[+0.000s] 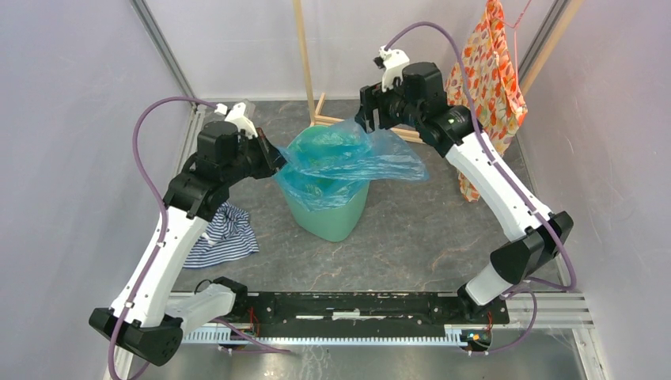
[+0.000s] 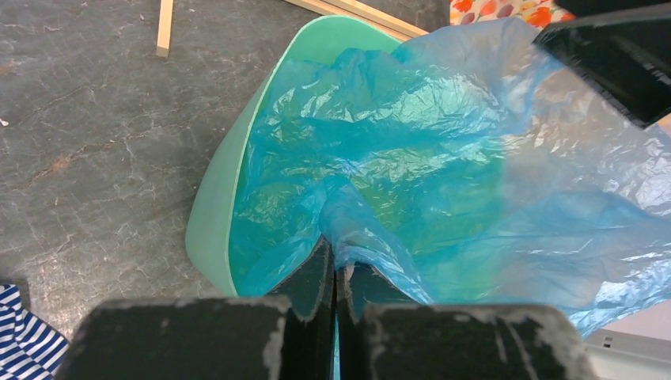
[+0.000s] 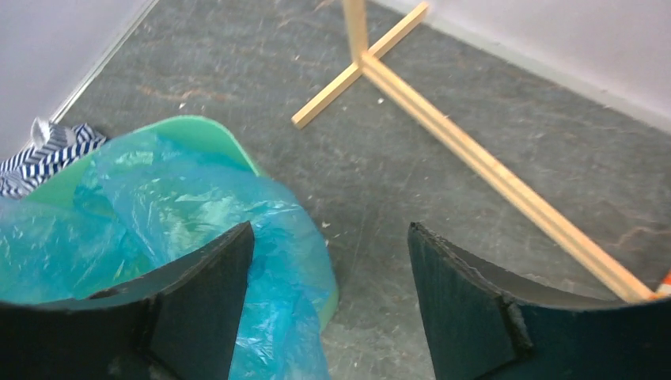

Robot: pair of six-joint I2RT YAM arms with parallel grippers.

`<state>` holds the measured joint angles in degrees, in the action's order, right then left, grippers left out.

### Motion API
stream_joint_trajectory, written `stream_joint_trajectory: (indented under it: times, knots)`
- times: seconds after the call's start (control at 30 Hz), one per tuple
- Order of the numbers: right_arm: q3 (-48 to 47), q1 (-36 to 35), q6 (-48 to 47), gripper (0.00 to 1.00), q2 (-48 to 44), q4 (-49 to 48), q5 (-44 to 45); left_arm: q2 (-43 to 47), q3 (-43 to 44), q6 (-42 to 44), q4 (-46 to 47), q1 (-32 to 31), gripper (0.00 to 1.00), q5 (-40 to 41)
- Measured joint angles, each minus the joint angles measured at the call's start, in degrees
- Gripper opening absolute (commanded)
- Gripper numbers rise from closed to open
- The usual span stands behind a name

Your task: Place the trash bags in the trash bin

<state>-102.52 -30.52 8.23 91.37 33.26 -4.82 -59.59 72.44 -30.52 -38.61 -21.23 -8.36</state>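
The light-blue trash bag [image 1: 342, 158] [image 2: 443, 158] [image 3: 182, 206] lies crumpled in the mouth of the mint-green trash bin [image 1: 328, 220] [image 2: 214, 222] [image 3: 198, 131], and a broad flap of it spills out over the rim toward my right arm. My left fingers [image 1: 273, 158] [image 2: 312, 285] are pressed together on a twisted fold of the bag at the bin's near-left rim. My right fingers [image 1: 368, 117] [image 3: 206, 293] stand wide apart at the far-right edge of the bag with nothing between them; one overlaps the plastic in my wrist view, but I cannot tell whether it touches. The plastic hides the bin's inside and most of its rim. The bin stands upright on the grey surface [image 1: 411, 229] between my arms. A blue-and-white striped cloth [image 1: 228, 233] [image 2: 24, 344] [image 3: 47, 150] lies on the surface beside the bin, near my left arm, cut off in both wrist views. Behind the bin is a wooden stand [image 1: 316, 107] [image 3: 443, 119], and an orange floral fabric [image 1: 487, 71] [image 2: 506, 9] hangs at the far right.
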Motion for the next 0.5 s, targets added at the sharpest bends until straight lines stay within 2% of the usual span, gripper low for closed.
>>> stream_joint_trajectory:
  times: [0.17, 0.33, 0.4, 0.5]
  knots:
    - [3.3, -1.7, 0.9, 0.5, 0.0, -0.2, -2.6, 0.4, 0.0, 0.0, -0.3, 0.0, 0.02, -0.9]
    - [3.7, -7.5, 0.6, 0.28, 0.0, 0.0, -2.5, 0.5, 0.0, 0.0, -0.3, 0.0, 0.02, -0.9]
    - [3.7, -10.3, 0.3, 0.24, 0.3, 0.2, -1.8, 0.5, 0.0, 0.0, -0.3, 0.0, 0.02, -0.8]
    - [3.5, -13.5, -0.2, 0.23, 1.9, 0.5, -0.6, 0.5, 0.1, 0.0, -0.3, 0.0, 0.02, -0.7]
